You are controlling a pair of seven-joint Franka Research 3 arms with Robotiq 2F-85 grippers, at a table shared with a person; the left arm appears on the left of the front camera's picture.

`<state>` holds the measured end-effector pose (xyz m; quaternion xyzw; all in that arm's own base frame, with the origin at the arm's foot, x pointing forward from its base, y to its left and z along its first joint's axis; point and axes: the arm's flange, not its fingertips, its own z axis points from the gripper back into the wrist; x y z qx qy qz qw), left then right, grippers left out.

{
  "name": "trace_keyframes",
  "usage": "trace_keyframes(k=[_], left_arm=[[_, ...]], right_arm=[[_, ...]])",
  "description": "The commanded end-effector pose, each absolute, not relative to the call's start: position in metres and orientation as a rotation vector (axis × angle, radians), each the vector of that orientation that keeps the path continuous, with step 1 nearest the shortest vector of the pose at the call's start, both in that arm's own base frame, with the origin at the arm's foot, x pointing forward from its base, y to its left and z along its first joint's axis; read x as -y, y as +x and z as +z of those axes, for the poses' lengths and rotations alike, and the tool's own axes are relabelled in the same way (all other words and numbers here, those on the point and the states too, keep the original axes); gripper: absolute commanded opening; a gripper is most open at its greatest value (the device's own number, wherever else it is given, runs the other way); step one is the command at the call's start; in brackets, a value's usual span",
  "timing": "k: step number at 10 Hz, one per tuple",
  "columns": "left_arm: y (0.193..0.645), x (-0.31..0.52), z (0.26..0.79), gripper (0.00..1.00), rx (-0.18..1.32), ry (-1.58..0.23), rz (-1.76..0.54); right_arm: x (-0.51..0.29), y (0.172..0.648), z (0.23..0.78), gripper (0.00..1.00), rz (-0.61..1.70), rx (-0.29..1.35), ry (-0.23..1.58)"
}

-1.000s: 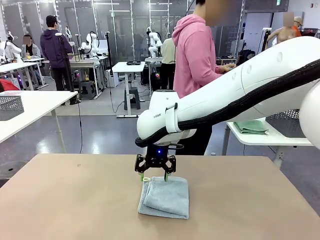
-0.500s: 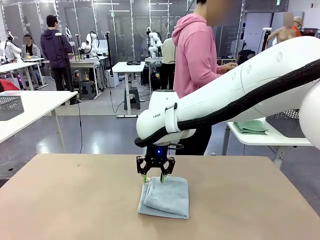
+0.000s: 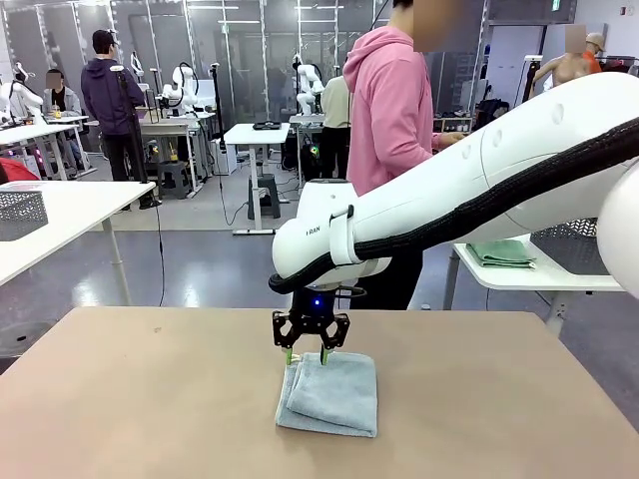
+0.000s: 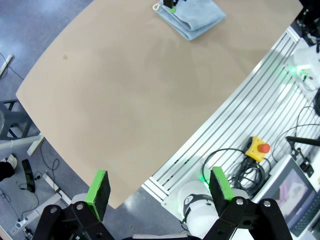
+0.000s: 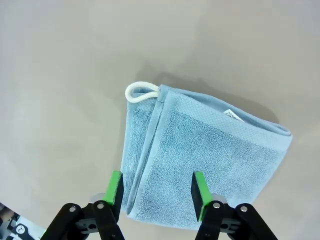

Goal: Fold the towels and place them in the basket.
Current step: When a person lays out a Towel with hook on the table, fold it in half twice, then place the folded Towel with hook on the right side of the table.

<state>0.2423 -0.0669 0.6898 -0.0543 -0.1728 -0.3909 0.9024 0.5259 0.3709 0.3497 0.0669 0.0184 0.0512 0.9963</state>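
**Item:** light blue terry towel (image 3: pixel 329 394), folded into a thick rectangle of several layers.
- Lies flat on the tan worktop (image 3: pixel 150 399), about in the middle.
- Looks neatly squared, so judged ready for lifting and putting away, not for more folding.

**Fittings:**
- White cord hanging loop (image 5: pixel 141 91) at one corner, poking out onto the bare worktop.
- Small white sewn label (image 5: pixel 232 115) on the adjoining edge. Print too small to read.

**Right gripper** (image 5: pixel 157 192):
- Poised at the towel's far edge, on the loop-corner side.
- Black fingers with green pads (image 5: pixel 116 192) set partway apart, straddling a strip of the stacked layers.
- Placed at the edge, by judgement, to catch every layer at once and keep the fold from opening.
- Possibly touching the terry, yet no view shows a true pinch. Cannot tell whether anything is held.

**Left gripper** (image 4: pixel 160 187):
- Hangs high over the worktop's near edge, well apart from the towel.
- Fingers spread wide, nothing between them.
- Kept back, by judgement, to leave the other arm room.

**Writing:** short dark lettering (image 3: pixel 314 231) on the white arm shell, too small to read with confidence.
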Motion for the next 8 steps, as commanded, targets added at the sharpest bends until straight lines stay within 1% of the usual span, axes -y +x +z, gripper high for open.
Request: trace_keyframes(k=[1, 8], left_arm=[[0.2431, 0.0666, 0.6911, 1.0, 0.358, -0.111, -0.808], [0.2431, 0.0666, 0.6911, 1.0, 0.358, -0.111, -0.808]], right_arm=[[-0.3711, 0.5266, 0.3495, 0.69, 0.097, -0.037, 0.135], [-0.3711, 0.5266, 0.3495, 0.69, 0.097, -0.037, 0.135]])
